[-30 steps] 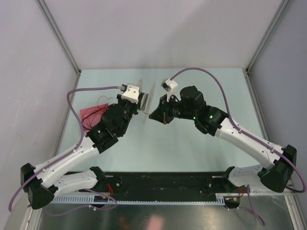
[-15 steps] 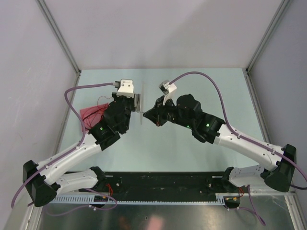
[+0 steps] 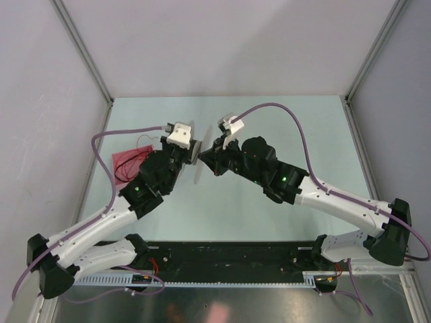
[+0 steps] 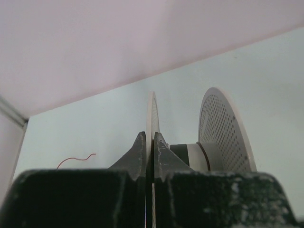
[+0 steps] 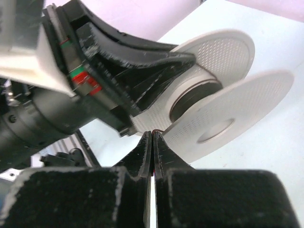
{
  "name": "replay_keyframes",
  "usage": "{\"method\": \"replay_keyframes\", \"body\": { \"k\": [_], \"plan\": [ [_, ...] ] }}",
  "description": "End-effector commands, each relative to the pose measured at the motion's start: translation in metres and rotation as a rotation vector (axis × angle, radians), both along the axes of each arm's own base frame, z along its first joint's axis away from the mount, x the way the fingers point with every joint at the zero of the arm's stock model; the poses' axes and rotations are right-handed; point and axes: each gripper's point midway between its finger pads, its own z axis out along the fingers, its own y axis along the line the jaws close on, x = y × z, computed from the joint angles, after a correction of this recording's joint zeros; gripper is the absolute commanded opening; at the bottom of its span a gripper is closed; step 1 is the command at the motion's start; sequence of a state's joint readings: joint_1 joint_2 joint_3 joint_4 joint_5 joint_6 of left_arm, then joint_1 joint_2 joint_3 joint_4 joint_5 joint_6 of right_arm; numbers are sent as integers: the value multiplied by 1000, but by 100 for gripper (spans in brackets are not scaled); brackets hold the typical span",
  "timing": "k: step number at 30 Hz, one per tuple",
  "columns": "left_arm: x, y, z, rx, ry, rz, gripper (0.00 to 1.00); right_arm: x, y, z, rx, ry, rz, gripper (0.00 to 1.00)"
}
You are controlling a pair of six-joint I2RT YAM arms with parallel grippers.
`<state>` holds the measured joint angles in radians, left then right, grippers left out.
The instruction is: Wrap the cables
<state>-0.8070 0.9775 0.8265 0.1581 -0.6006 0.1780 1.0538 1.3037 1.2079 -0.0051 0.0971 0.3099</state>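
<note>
Wrap status: barely begun, I judge | left claw [image 4: 152,138] clamped on one flange [image 4: 153,114] of the grey spool [image 4: 223,128] | right claw [image 5: 152,135] pressed fully together beside its hub [image 5: 192,99], strand inside I cannot tell | hub has a dark strand around it | cables [image 4: 76,158] lie loose, far left on tabletop [image 3: 283,128].

right tool [image 5: 152,137] shifted left, closer to spool [image 4: 223,128], left tool [image 4: 152,140] turned spool to a tilt
</note>
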Motion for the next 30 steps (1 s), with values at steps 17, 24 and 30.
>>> {"method": "replay_keyframes", "body": {
  "k": [17, 24, 30],
  "plan": [
    [-75, -54, -10, 413, -327, -648, 0, 4, -37, 41, -205, -539, 264, 0],
    [-102, -62, -9, 432, -405, -780, 0, 16, -57, 20, -346, -646, 320, 0],
    [-110, -64, -17, 454, -393, -835, 0, 29, -75, 13, -383, -680, 274, 0]
  ]
}}
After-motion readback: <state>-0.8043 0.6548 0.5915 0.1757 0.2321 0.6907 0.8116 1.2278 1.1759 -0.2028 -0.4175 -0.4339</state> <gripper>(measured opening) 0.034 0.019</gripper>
